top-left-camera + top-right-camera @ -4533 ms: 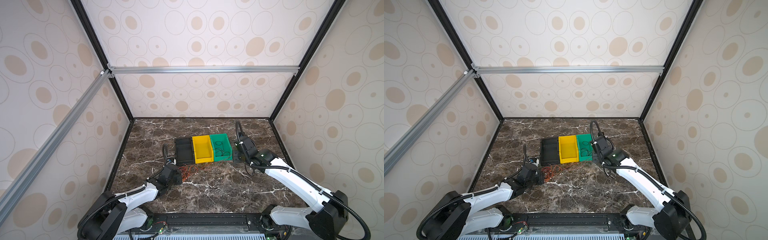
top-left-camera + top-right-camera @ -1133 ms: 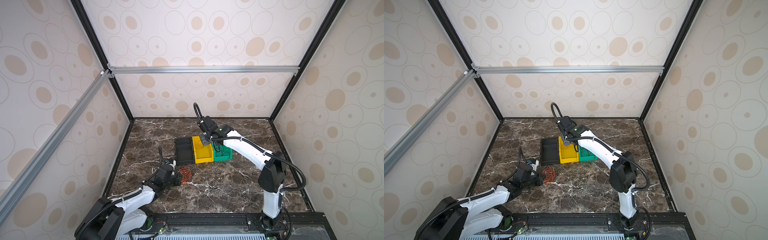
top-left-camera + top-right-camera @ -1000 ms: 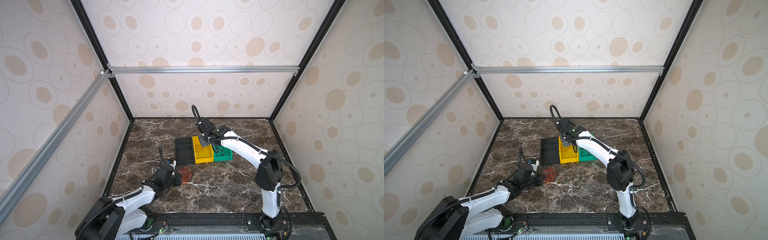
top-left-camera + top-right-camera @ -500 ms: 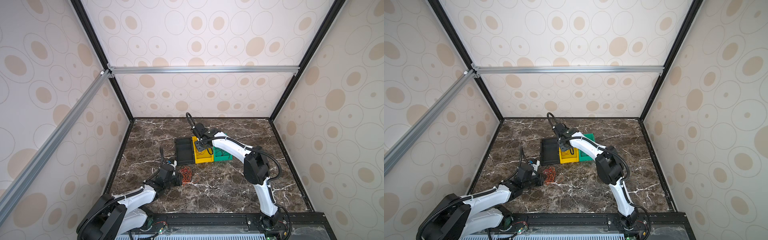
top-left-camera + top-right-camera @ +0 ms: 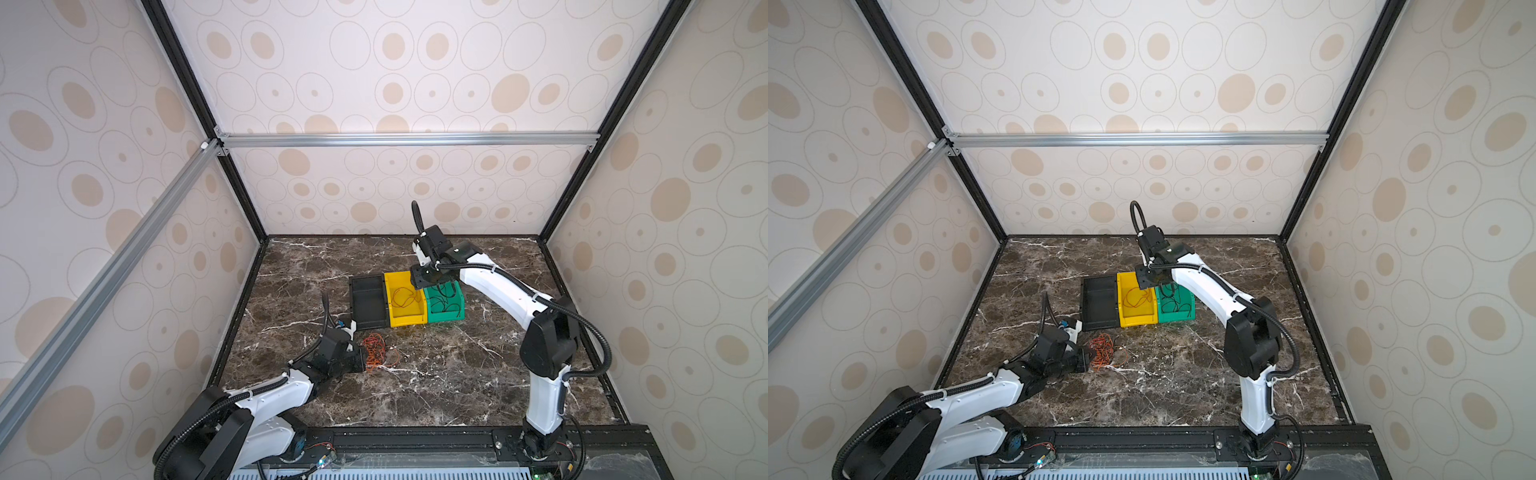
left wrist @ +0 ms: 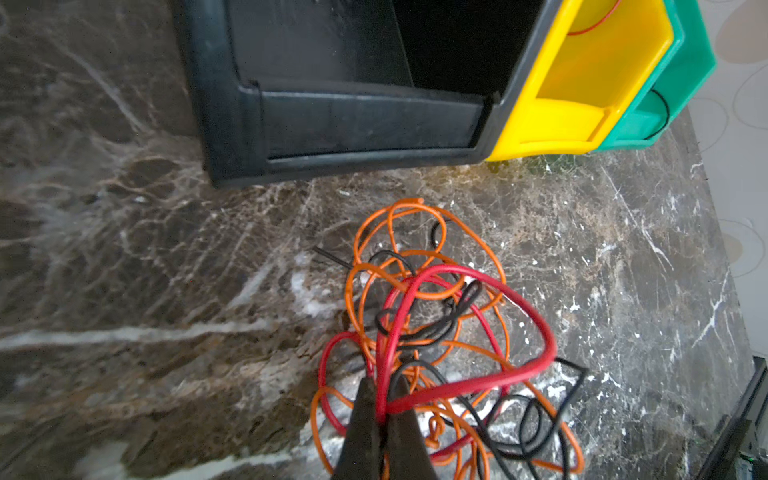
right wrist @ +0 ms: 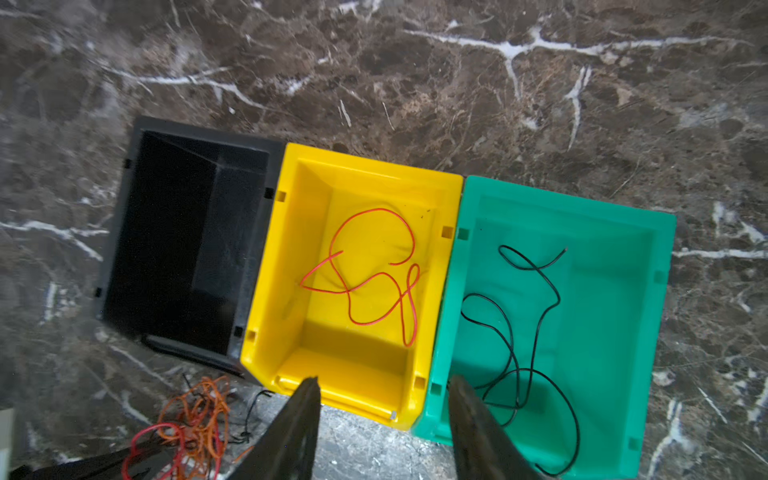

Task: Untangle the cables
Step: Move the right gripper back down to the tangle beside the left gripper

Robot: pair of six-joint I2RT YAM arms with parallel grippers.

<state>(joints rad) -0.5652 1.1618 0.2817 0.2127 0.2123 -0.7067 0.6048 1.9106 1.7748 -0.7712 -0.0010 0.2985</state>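
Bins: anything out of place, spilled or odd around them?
Nothing stands out. The black bin is empty, the yellow bin holds one reddish cable, the green bin one black cable; the tangle lies on the table.

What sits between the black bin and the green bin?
The yellow bin, flush against both, with one red cable loose inside; clearest in the right wrist view, also both top views.

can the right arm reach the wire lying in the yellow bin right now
Probably yes: the right gripper hangs open above the yellow bin, and the wire lies loose inside with nothing over it.
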